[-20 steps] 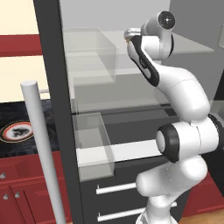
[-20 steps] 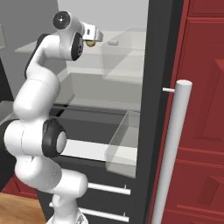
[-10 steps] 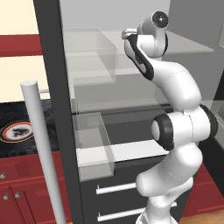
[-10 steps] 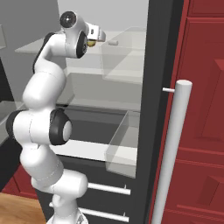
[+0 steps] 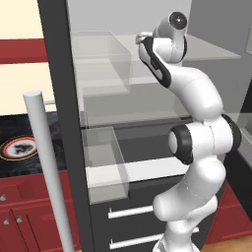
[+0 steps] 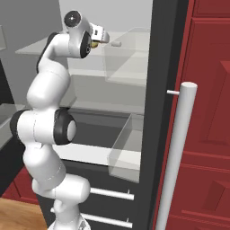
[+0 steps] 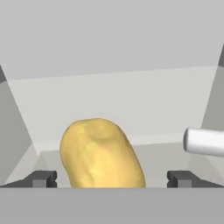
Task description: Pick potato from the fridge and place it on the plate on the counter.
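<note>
The arm has reached deeper into the fridge [image 5: 59, 74] since a moment ago, so the open end effector [image 7: 111, 178] now has the potato [image 7: 99, 153] on the top shelf between its fingers, ready to squeeze; the plate [image 5: 18, 147] waits on the surface [image 5: 29, 130].

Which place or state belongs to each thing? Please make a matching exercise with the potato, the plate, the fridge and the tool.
Things:
1. potato
2. plate
3. fridge
4. tool

Places or states:
A. on the black counter, left of the fridge
B. door open, clear shelves showing
C. fingers spread wide, high inside the fridge
D. between the two fingertips, on the upper shelf

Pairs: 1-D, 2-A, 3-B, 4-C
</note>
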Controlling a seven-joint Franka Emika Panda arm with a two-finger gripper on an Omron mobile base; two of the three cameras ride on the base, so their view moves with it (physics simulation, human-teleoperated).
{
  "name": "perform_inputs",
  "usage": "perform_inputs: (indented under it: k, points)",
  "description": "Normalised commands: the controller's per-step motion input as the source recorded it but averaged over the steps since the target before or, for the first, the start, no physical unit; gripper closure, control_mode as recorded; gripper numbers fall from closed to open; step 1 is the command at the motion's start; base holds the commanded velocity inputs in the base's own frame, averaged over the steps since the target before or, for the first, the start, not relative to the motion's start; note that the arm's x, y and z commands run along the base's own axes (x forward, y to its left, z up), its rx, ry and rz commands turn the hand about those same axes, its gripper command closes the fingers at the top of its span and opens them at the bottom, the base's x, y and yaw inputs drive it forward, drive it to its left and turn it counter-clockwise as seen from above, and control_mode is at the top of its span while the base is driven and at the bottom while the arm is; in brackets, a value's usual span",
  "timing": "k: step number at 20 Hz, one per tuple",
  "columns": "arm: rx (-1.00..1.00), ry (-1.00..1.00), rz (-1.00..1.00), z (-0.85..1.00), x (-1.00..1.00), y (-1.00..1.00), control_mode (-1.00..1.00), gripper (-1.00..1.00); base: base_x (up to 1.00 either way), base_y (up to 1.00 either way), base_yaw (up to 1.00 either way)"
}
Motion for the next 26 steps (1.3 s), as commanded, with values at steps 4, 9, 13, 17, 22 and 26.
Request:
perform_inputs:
  k: [4,9,13,17,22,26]
  points:
    - [0.01,0.0,0.01,-0.09,0.27,0.0,-1.0,-1.0,0.0,0.0,0.0]
    - [0.01,0.0,0.0,-0.05,0.1,0.01,-1.0,1.0,0.0,0.0,0.0]
    - [0.0,0.0,0.0,0.0,0.0,0.0,-1.0,1.0,0.0,0.0,0.0]
    - [0.0,-0.19,-0.01,0.07,-0.6,0.01,-1.0,1.0,0.0,0.0,0.0]
    - [0.0,-0.3,0.0,0.0,-0.82,0.01,-1.0,1.0,0.0,0.0,0.0]
    - [0.0,-0.09,0.0,0.43,-0.94,0.0,-1.0,1.0,0.0,0.0,0.0]
